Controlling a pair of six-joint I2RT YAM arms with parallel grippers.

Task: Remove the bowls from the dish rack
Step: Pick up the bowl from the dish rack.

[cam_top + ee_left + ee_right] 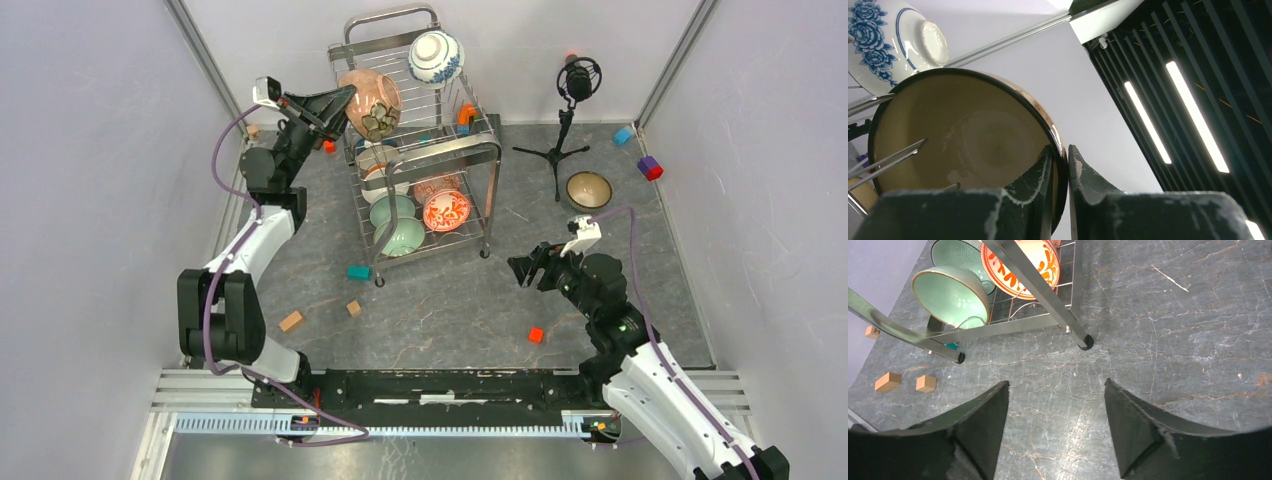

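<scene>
The steel dish rack (470, 150) stands at the back of the table. On its top tier a brown bowl (375, 98) leans on edge beside a blue-and-white bowl (436, 57). My left gripper (345, 100) is shut on the brown bowl's (963, 145) dark rim, one finger inside and one outside (1060, 152); the blue-and-white bowl (888, 40) shows behind it. The lower tier holds pale green bowls (398, 225) and a red-and-white bowl (446, 210). Another brown bowl (589, 188) sits on the table to the right. My right gripper (522, 270) hangs open over the bare table (1055, 385), near the rack's front leg (1087, 342).
A black microphone tripod (566, 120) stands right of the rack. Small blocks lie scattered: teal (358, 272), tan (291, 321), red (536, 335), blue (623, 135), purple and red (650, 168). Grey walls close in on both sides.
</scene>
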